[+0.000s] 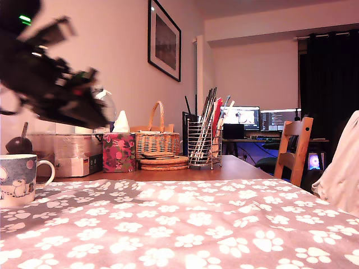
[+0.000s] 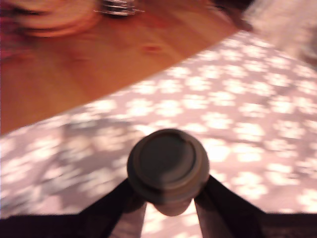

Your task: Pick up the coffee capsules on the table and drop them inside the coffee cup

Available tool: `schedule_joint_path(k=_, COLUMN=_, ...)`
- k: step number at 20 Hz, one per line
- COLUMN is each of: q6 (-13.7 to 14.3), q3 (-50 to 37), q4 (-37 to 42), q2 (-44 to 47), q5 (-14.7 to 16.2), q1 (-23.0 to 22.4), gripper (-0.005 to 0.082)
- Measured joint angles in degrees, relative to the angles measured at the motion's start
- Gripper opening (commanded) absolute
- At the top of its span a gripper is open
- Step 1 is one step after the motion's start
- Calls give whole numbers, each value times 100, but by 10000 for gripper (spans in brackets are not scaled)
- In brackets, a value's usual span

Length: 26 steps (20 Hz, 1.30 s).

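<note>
1. One capsule (image 2: pixel 167 168) in sight, dark brown, a small tapered pod; its round flat end faces the wrist camera, so its long axis runs straight toward the lens.
2. The gripper (image 2: pixel 168 201) is closed on it: two dark fingers (image 2: pixel 116 206) press the pod's sides from either flank, open only as wide as the pod.
3. Capsule and gripper hang in the air above the cloth (image 2: pixel 237 124), not touching it.
4. The cloth is soft, grey-pink, printed with white paw marks; beyond its edge shows smooth bare wood of the desk (image 2: pixel 74 74).
5. In the exterior view the arm (image 1: pixel 50 84) is a dark blur high at the exterior view's left, above one mug (image 1: pixel 19 179).
6. The mug is glossy grey-blue and white ceramic, upright, its loop handle toward the exterior view's right, with a pale cartoon animal and pink dots.
7. Behind it: one wire holder (image 1: pixel 201 144) of utensils, one wicker basket (image 1: pixel 157 140), one floral tissue box (image 1: pixel 118 151).
</note>
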Motion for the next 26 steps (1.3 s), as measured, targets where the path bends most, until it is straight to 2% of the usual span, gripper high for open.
schedule_joint_path(k=13, q6=-149, q3=-645, q4=236, q2=-444, q5=-48, q1=1982, gripper=198)
schedule_joint_path(k=18, q6=-149, q3=-647, q4=254, q2=-444, q5=-48, q1=2288, gripper=198)
schedule_joint_path(k=26, q6=-149, q3=-647, q4=334, q2=-444, q5=-48, q1=2284, gripper=198)
